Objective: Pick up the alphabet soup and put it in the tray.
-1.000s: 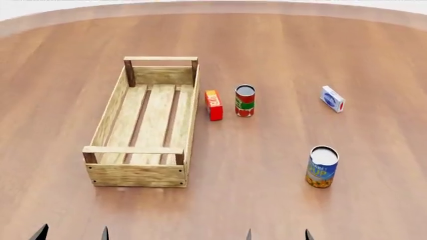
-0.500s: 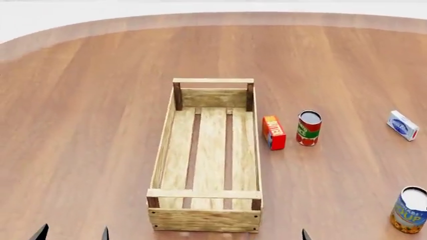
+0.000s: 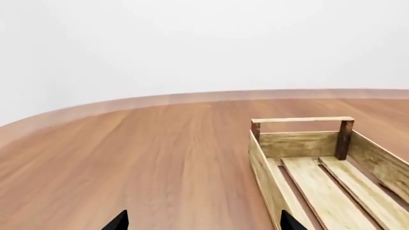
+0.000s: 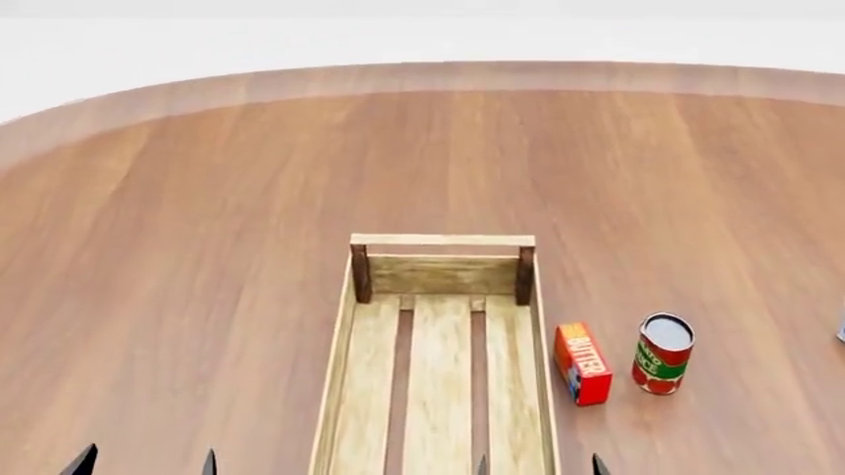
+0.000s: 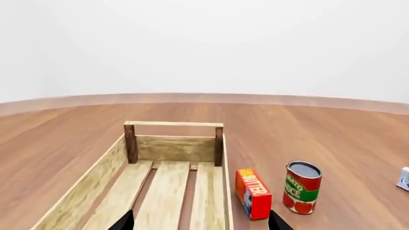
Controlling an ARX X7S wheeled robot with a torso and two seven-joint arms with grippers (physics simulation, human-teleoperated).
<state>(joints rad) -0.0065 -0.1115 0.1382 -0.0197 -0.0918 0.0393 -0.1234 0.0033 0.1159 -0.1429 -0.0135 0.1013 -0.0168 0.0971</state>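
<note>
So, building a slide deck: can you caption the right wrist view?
Right wrist view: open right hand over the wooden tray, butter box and tomato can beside it.

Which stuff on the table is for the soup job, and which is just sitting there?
For the job:
- tray, nothing in the part that shows
- alphabet soup: not in any view right now
- left gripper and right gripper, both open

Just lying about:
- butter box, beside the tray
- red-and-green can, next to the butter box
- a small white thing, cut off at the edge

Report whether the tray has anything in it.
Empty as far as shown: the tray shows only bare slats in the head and wrist views; its near end is out of frame.
</note>
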